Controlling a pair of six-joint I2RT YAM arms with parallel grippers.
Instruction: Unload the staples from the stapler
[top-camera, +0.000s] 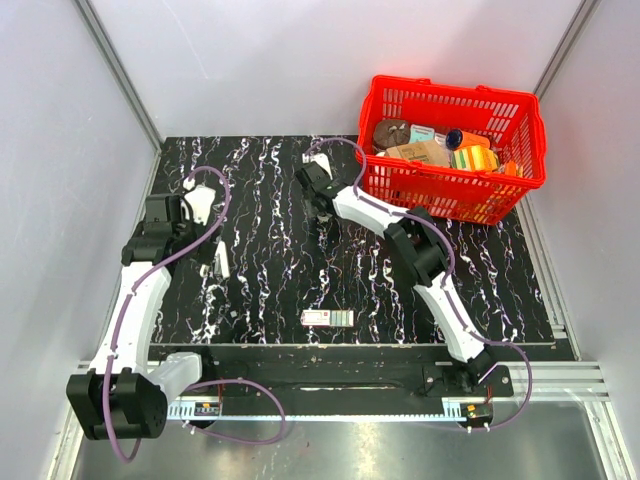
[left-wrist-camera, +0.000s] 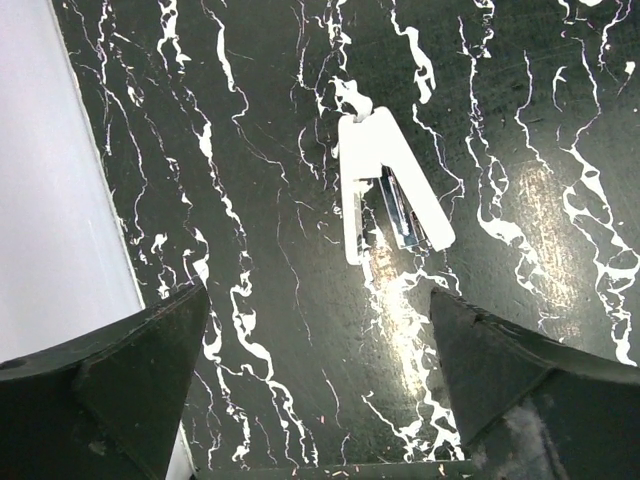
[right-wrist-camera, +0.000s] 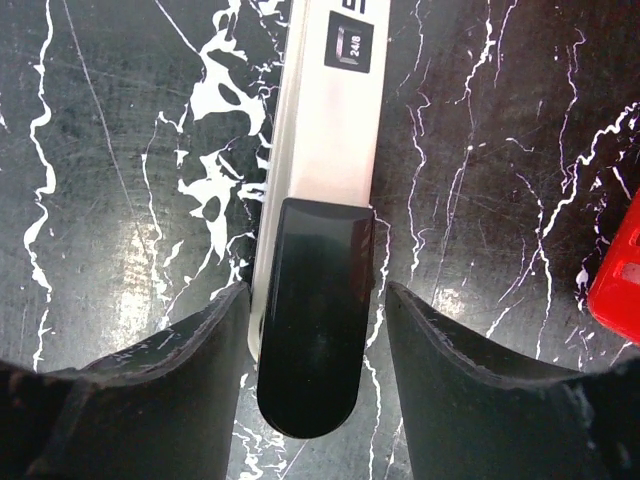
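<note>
stapler (left-wrist-camera: 372, 165) lies open near the tabletop's (top-camera: 270, 290) left edge, staples (left-wrist-camera: 400, 215) still loaded, left fingers (left-wrist-camera: 130, 380) spread above it, right fingers (right-wrist-camera: 150, 400) apart around a black-tipped white bar (right-wrist-camera: 325, 130), so i'd guess next is pinching the strip out

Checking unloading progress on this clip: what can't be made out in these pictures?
1. Staples: left wrist view, too small to tell whether the stapler holds any.
2. White-and-black bar: right wrist view, far end cut off by the top edge.
3. Right gripper: same view, unclear whether it touches that bar.
</note>
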